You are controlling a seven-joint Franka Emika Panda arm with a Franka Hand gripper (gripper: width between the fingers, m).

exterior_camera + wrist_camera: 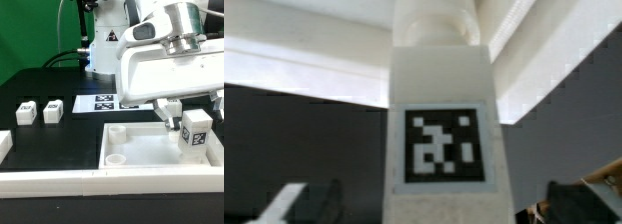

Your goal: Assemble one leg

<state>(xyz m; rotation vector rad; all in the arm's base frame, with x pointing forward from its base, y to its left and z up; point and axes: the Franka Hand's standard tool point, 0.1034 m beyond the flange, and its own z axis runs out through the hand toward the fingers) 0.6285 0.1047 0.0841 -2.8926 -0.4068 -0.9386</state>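
A leg (pixel 193 130), a small white block with a black-and-white tag, stands upright at the tray's (pixel 140 158) corner on the exterior view's right. My gripper (pixel 193 112) is above it and open, one finger on each side of the leg with a gap on both sides. In the wrist view the leg (pixel 441 100) fills the middle, tag facing the camera. My gripper (pixel 441 212) straddles it, and the fingers (pixel 292 205) stand apart from its sides. The leg's lower end is hidden, so I cannot tell how it sits in the tray.
Two more tagged legs (pixel 26 111) (pixel 52 109) lie on the black table at the exterior view's left, with another white part (pixel 4 143) at the left edge. The marker board (pixel 104 102) lies behind the tray. A round socket (pixel 117 159) shows in the tray's near left corner.
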